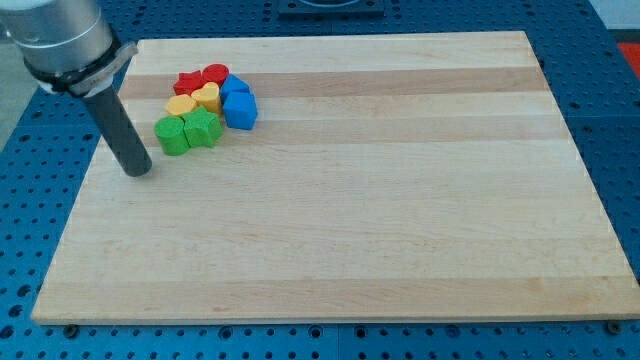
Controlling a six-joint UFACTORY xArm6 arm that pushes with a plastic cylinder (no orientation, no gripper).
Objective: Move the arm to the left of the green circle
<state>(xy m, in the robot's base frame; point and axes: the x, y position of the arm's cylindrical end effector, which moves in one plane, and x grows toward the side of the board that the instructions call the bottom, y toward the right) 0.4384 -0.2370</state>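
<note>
- Partly, the arm's upper body is cut off at the top left corner; no hand shows, only my tip point(139, 170), a dark smooth rod.
- Near the tabletop point(380, 200) left edge, the green circle point(171, 135) lies just right of my tip, apart, beside the green star point(202, 127).
- Red, yellow and blue blocks crowd behind; their shapes are unclear.

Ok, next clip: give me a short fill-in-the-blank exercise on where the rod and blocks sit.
1. My tip rests on the board to the view's ____ of the green circle.
2. All the blocks are bunched near the board's top-____ corner.
3. The green star touches the green circle on its ____ side.
Missing words: left; left; right
</note>
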